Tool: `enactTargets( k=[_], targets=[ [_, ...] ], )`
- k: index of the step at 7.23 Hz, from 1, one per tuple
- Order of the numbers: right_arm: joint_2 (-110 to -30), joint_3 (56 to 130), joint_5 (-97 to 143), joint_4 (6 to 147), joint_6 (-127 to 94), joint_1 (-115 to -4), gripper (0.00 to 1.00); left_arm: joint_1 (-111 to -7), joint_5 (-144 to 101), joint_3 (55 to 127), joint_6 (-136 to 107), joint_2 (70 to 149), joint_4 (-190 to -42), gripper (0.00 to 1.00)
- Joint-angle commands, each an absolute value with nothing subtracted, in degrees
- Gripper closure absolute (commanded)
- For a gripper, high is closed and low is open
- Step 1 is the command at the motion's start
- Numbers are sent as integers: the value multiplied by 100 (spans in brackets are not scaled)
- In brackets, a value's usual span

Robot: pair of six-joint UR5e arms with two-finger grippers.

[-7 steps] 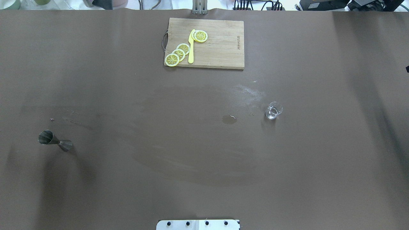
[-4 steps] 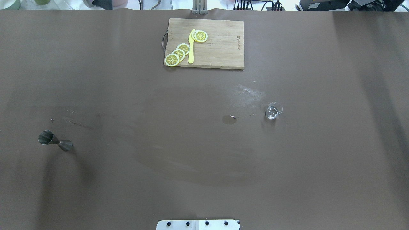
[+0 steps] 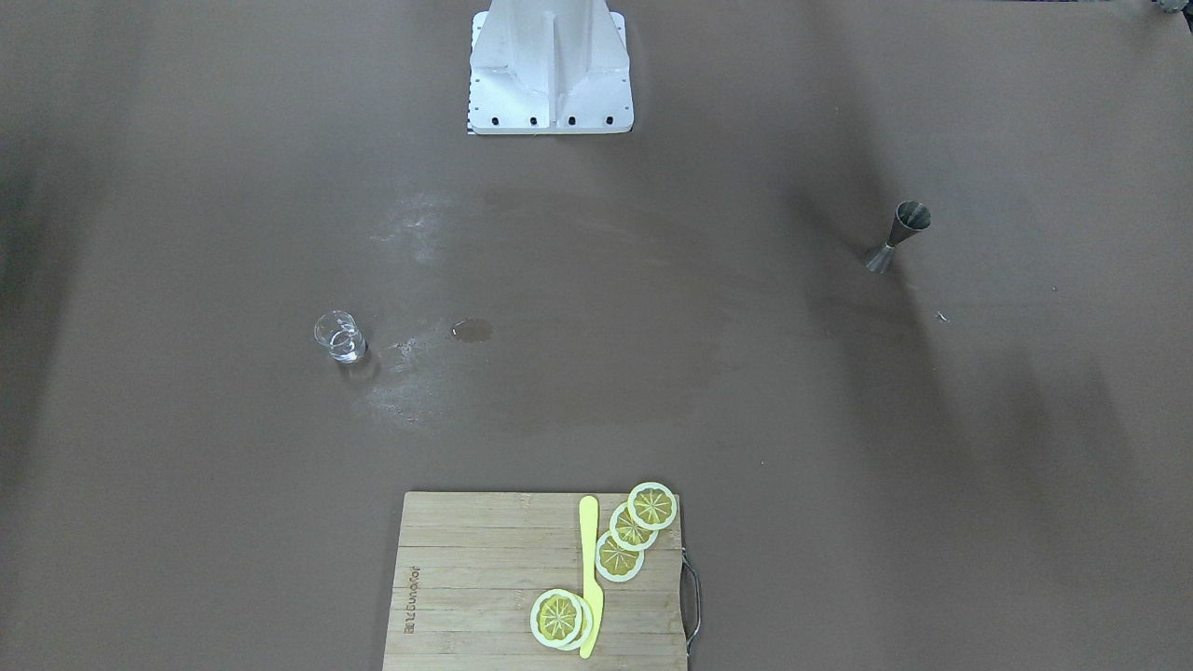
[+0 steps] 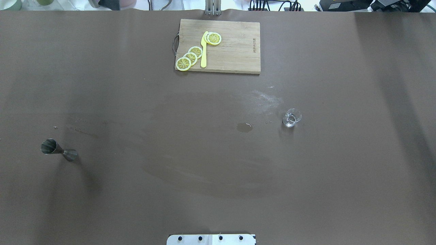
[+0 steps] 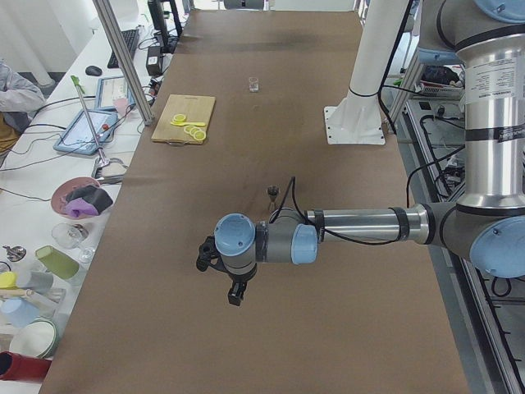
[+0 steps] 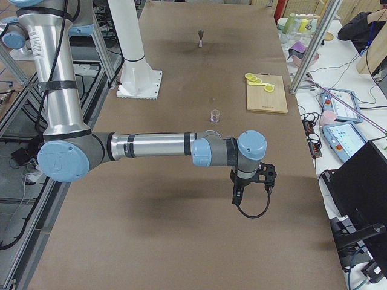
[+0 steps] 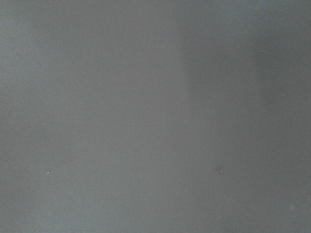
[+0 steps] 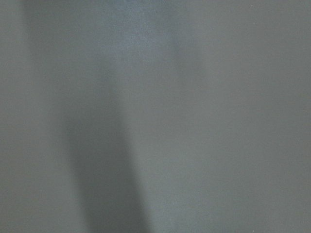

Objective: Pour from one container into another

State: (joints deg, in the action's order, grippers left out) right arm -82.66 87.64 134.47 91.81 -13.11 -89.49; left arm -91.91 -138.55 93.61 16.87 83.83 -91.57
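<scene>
One steel jigger (image 4: 58,150), one glass (image 4: 291,118) (well apart)

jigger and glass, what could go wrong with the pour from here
The jigger stands on a narrow foot, so an off-centre grasp may tip it. It is far across the table from the small glass, so the carry could slosh. The glass has a small mouth, and a puddle already lies near it: the pour could miss.

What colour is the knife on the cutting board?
Yellow. The knife shows best in the front-facing view.
</scene>
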Motion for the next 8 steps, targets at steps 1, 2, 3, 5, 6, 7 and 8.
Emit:
enactTargets(
  k=[1, 2, 3, 5, 6, 7, 8],
  targets=[
    [-8332, 8815, 13447, 9229, -1353, -8947, 0, -9378, -13852, 9447, 1898, 8551, -8887, 1],
    [-8323, 8920, 13378, 9237, -1354, -8947, 0, -9395, -13852, 9509, 1898, 8552, -8738, 1],
    [-8332, 8930, 13368, 9246, -1354, -8947, 0, -9456, -13852, 9579, 1898, 8552, -8632, 1],
    [-8463, 8912, 13368, 9185, -1327, -8947, 0, -9483, -13738, 9580, 1872, 8552, -8596, 1],
    [-8533, 8921, 13377, 9132, -1327, -8947, 0, -9483, -13607, 9597, 1881, 8560, -8587, 1],
    [-8534, 8921, 13368, 9123, -1318, -8947, 0, -9483, -13605, 9641, 1881, 8534, -8578, 1],
    [-8534, 8921, 13359, 9123, -1310, -8947, 0, -9483, -13649, 9633, 1872, 8447, -8482, 1]
  ],
)
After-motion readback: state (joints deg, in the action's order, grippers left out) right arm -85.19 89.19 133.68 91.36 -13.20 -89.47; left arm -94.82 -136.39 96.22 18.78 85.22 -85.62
